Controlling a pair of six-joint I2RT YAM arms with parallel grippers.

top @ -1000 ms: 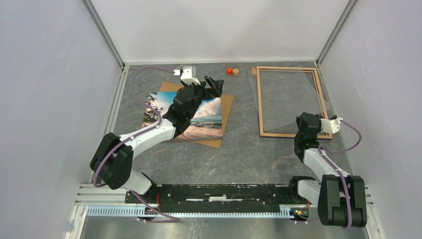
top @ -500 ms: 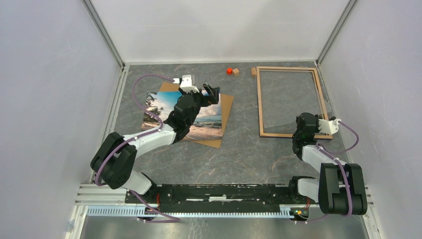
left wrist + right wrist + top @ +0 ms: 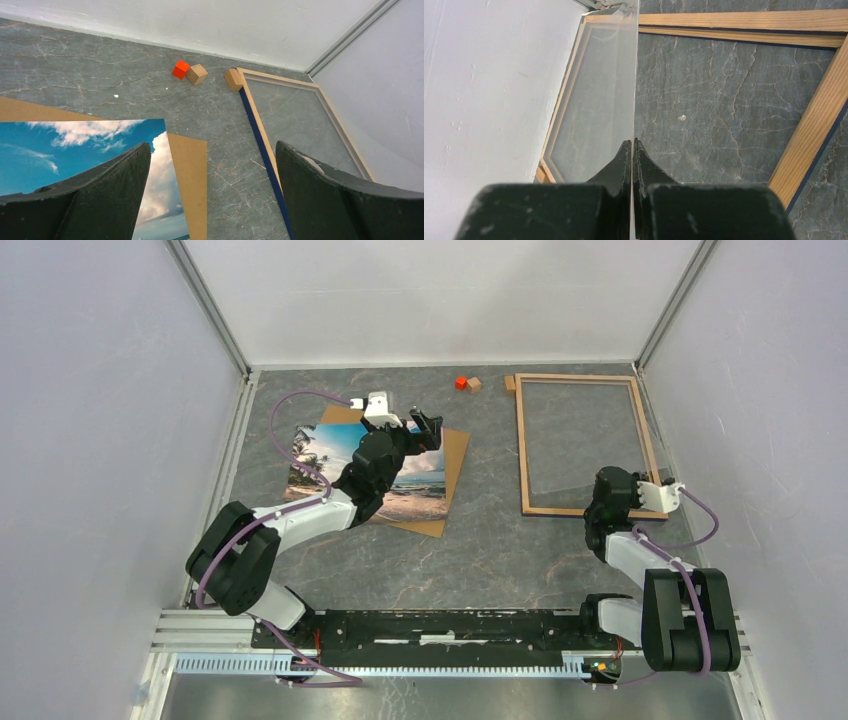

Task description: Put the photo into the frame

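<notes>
Top external view: photo [image 3: 318,446] sits on the backing board [image 3: 456,454], well left of the frame [image 3: 522,445]. Left gripper [image 3: 426,427] spread over it (right gripper [image 3: 631,143] is pinching the clear pane [image 3: 599,92]), so nip just the print's edge.

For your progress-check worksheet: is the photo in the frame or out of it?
Out. The photo lies on a brown board, well apart from the frame; no print shows inside the frame's rails.
</notes>
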